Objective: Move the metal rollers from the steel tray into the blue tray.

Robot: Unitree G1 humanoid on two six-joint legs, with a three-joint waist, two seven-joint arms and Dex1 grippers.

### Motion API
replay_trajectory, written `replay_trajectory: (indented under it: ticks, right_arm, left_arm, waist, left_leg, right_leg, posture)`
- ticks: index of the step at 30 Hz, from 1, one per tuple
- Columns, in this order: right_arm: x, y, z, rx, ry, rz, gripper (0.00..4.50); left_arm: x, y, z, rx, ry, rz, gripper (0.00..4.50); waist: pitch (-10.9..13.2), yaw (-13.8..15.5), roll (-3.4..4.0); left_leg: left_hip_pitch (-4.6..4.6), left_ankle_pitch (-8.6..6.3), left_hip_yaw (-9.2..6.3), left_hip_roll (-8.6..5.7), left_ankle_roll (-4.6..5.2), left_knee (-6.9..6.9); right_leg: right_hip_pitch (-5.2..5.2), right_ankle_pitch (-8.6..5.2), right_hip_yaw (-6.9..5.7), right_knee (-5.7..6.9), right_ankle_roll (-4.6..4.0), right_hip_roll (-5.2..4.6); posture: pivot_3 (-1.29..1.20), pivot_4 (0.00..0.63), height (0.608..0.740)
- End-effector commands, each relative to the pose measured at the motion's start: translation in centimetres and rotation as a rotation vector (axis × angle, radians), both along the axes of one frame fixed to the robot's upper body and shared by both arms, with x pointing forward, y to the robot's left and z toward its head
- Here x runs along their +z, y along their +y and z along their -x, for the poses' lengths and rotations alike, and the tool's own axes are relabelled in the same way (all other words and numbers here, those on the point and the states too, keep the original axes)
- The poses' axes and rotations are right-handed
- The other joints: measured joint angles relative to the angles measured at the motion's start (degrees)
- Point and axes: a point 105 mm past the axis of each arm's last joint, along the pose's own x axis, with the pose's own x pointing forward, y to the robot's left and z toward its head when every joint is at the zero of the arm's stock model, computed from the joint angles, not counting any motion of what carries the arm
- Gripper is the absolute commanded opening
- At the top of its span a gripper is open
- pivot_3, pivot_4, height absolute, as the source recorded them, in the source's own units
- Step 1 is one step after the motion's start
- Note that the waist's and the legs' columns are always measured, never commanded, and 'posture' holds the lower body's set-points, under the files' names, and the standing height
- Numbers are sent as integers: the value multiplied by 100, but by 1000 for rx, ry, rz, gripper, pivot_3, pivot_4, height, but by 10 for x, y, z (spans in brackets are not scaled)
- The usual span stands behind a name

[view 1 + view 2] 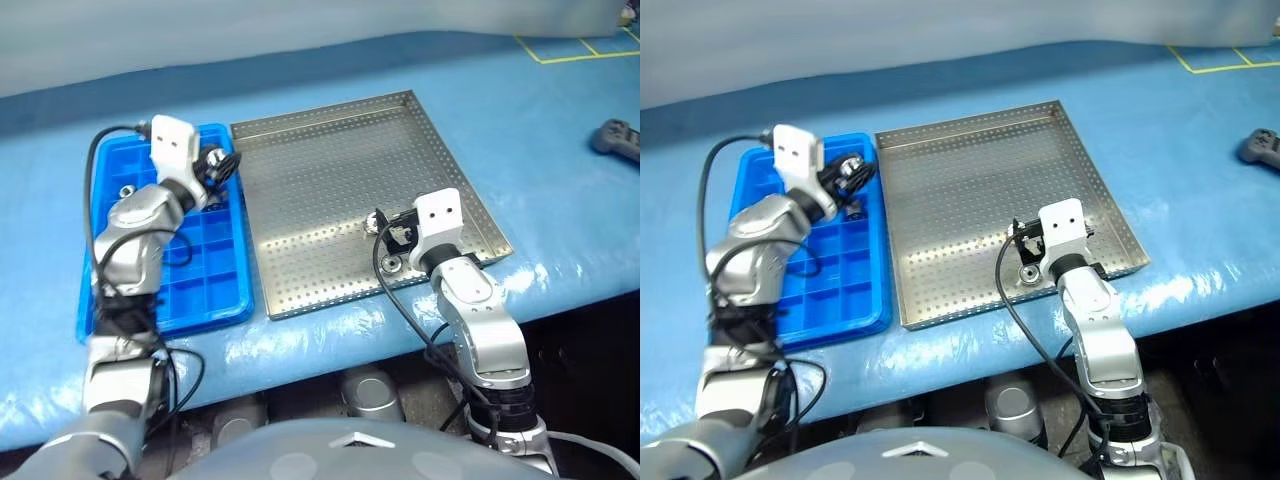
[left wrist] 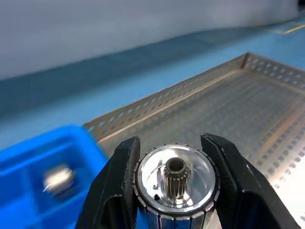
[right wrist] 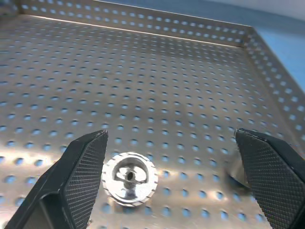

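Left gripper [image 2: 174, 191] is pinching 1 metal roller [image 2: 175, 183] between its 2 black fingers [image 2: 119, 186], the roller's toothed hub and centre hole facing the wrist camera. From the head camera that gripper is hovering over the far part of the blue tray [image 1: 215, 290], close to the edge that runs alongside the steel tray [image 1: 330, 170]. 1 more roller in the blue tray [image 1: 127, 190] is sitting in a far compartment; it is also showing, blurred, in the left wrist view [image 2: 58, 177]. Right gripper [image 3: 174, 183] is sitting low over the near part of the steel tray, fingers [image 3: 81, 171] spread wide and gripping nothing. 1 loose roller [image 3: 129, 178] is lying flat on the perforated floor between those fingers, just beside one of them and well apart from the other; from the head it is showing just beside the right gripper [image 1: 1028, 273]. The 2 trays are lying side by side on a blue-covered table [image 1: 560, 220], blue tray on the robot's left. A dark object [image 1: 617, 137] is lying on the table far to the right, well apart from both trays; cannot tell what it is.
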Motion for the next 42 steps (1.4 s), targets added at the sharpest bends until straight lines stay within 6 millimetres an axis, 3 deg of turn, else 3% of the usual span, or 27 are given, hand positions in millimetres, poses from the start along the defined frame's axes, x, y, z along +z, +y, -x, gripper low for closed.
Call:
replay_trajectory:
  ticks: [1, 4, 8, 15, 17, 20, 26, 29, 33, 41, 42]
  right_arm:
    - [11, 7, -3, 41, -48, -11, 4500]
    - [9, 14, -5, 73, -37, -13, 4500]
    - [10, 21, -8, 104, -35, -15, 4500]
    - [12, 19, -9, 105, -42, -12, 4500]
    - [13, 18, -9, 103, -43, -11, 4500]
    - [12, 17, -9, 97, -39, -12, 4500]
    - [1, 6, 0, 48, 27, -13, 4500]
    - [-5, -10, 4, -37, 63, -20, 4500]
    - [-11, -28, 9, -130, 102, -10, 4500]
    - [-28, -39, 7, -190, 183, -47, 4500]
    - [-31, -40, 6, -201, 193, -61, 4315]
  left_arm:
    - [21, 13, 24, 9, -40, -31, 1726]
    - [9, 25, 40, 77, 16, -67, 1726]
    - [-9, 23, 49, 110, 83, -72, 1726]
    - [-37, 23, 57, 145, 178, -78, 1726]
    - [-38, 22, 55, 139, 183, -62, 2447]
    - [-25, 13, 50, 108, 130, -11, 3249]
    - [7, -6, 41, -2, -15, 88, 3249]
    - [25, -19, 40, -75, -84, 189, 3249]
    - [26, -34, 39, -152, -95, 195, 3249]
    - [23, -47, 37, -189, -81, 215, 3249]
    - [22, -45, 36, -180, -82, 210, 3279]
  waist:
    - [1, 178, -3]
    - [1, 451, -6]
    - [1, 708, -7]
    - [0, 867, -7]
    - [0, 875, -7]
    - [0, 872, -7]
    - [-3, 867, -8]
    - [-2, 853, -8]
    - [-3, 814, -7]
    - [-4, 690, -7]
    - [-4, 672, -7]
  left_leg:
    - [-1, 0, -2, -2, 0, 0]
    - [0, 0, -5, -4, 0, 1]
    - [4, 0, -6, -3, 0, -1]
    - [3, 0, -7, -2, -1, -4]
    - [5, 0, -7, -2, -1, -4]
    - [7, 0, -7, -1, -1, -4]
    - [5, 1, -6, -1, -2, -6]
    - [4, 0, -4, -1, -2, -7]
    - [5, 0, -3, -1, -2, -5]
    - [6, 0, -1, 0, -1, -4]
    - [6, 0, -1, -1, -1, -4]
  right_leg:
    - [0, 0, -4, -1, 0, -3]
    - [3, 0, -10, -5, -1, -6]
    - [5, -1, -14, -6, -6, -5]
    - [3, 12, -15, -6, -35, -6]
    - [3, 11, -17, -5, -37, -5]
    - [3, 10, -17, -4, -37, -4]
    - [4, 12, -17, -7, -43, -4]
    - [3, 11, -16, -7, -47, -5]
    - [3, 9, -16, -6, -44, -4]
    - [4, -2, -14, -5, -26, -2]
    - [4, -1, -13, -5, -28, -2]
  posture:
    - [-84, 150, 740]
    - [-46, 150, 740]
    - [-28, 150, 740]
    - [-23, 150, 740]
    - [-29, 150, 740]
    - [-41, 150, 740]
    - [-64, 150, 740]
    - [-78, 150, 740]
    - [-107, 150, 740]
    - [-125, 150, 740]
    - [-125, 150, 740]
